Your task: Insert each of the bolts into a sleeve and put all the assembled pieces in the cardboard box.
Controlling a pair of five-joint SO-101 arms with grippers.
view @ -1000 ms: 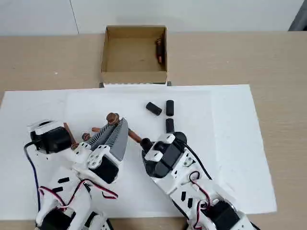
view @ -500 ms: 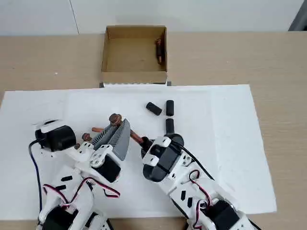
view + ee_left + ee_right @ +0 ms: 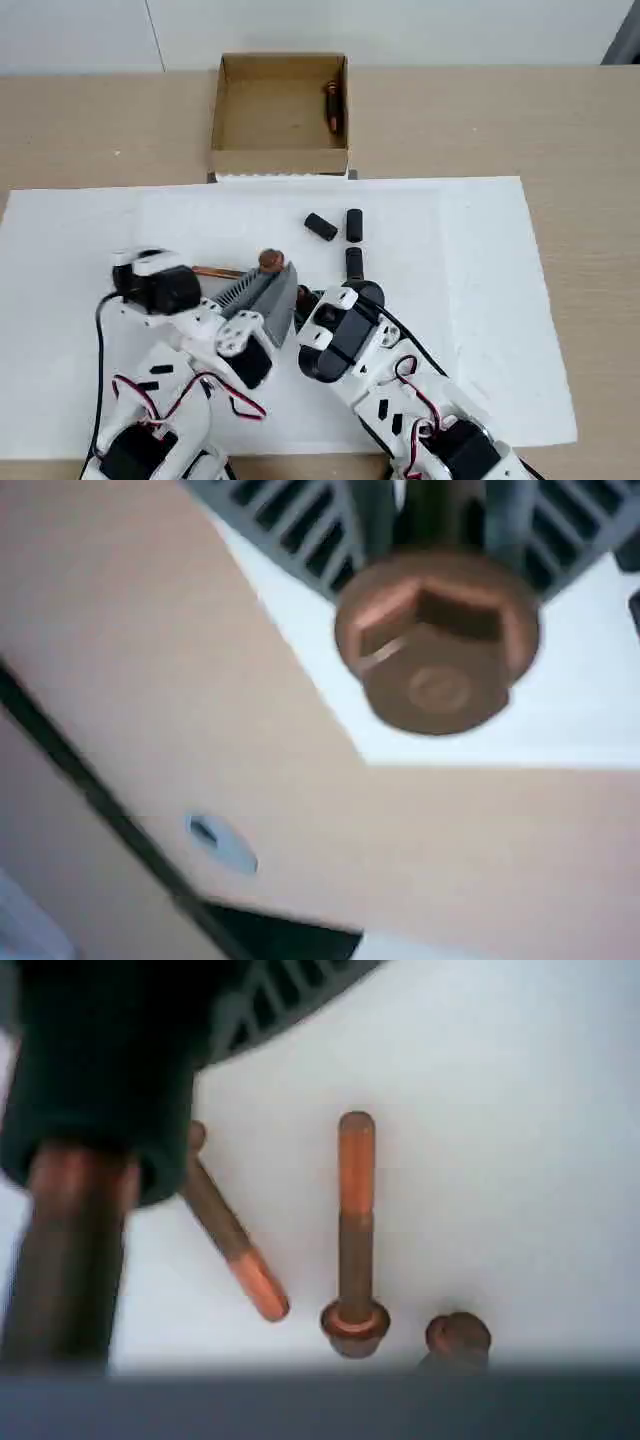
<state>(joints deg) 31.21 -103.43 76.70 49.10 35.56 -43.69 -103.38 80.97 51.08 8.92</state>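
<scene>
Left pincer clamped on a bolt, just beside right pincer | right pincer apparently gripping a sleeve, copper shaft poking out | cardboard box holds one assembled piece

A copper-coloured metal bolt, its hexagonal head smooth with a dull sheen, sat between the ribbed grey plastic fingers of the left gripper. A matt black sleeve looked like plastic or rubber. Smooth, matt white paper lay under the loose bolts, over a pale wood-grain table. The far box was plain brown cardboard.
</scene>
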